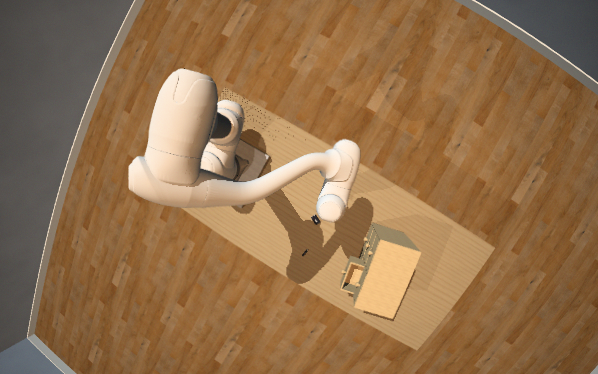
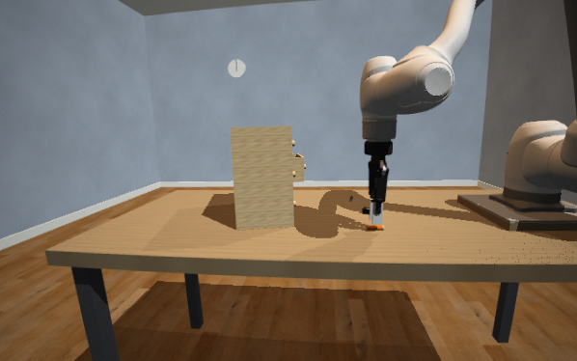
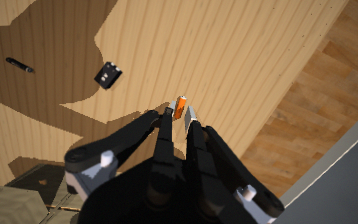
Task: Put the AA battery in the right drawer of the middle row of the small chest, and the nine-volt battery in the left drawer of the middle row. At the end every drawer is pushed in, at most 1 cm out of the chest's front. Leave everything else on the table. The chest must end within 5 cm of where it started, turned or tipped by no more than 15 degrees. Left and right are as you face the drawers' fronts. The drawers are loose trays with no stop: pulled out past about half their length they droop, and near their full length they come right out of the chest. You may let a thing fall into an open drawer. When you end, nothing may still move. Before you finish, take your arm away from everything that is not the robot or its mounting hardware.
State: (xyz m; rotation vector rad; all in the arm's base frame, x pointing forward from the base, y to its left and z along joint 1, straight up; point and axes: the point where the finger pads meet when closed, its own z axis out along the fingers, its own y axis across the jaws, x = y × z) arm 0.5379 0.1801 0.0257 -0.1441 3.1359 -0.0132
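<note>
The orange AA battery [image 2: 374,227] [image 3: 181,104] lies on the table. My gripper [image 2: 375,219] [image 3: 180,109] points down with its fingertips low on either side of it; the fingers are partly closed, and a gap shows beside the battery. The arm hides both in the top view. The black nine-volt battery [image 1: 315,220] [image 2: 366,210] [image 3: 108,76] lies on the table beside the gripper. The small chest [image 1: 391,277] [image 2: 263,179] [image 3: 11,202] stands upright. Its right middle drawer [image 1: 351,288] [image 2: 298,169] is pulled partway out and looks empty; the other drawers look closed.
A slim dark cylinder [image 1: 305,252] [image 2: 351,198] [image 3: 20,65] lies on the table, beyond the nine-volt battery from my gripper. The chest's knobs and open drawer face the arm's side. The arm's base plate [image 2: 484,210] stands at the table's other end.
</note>
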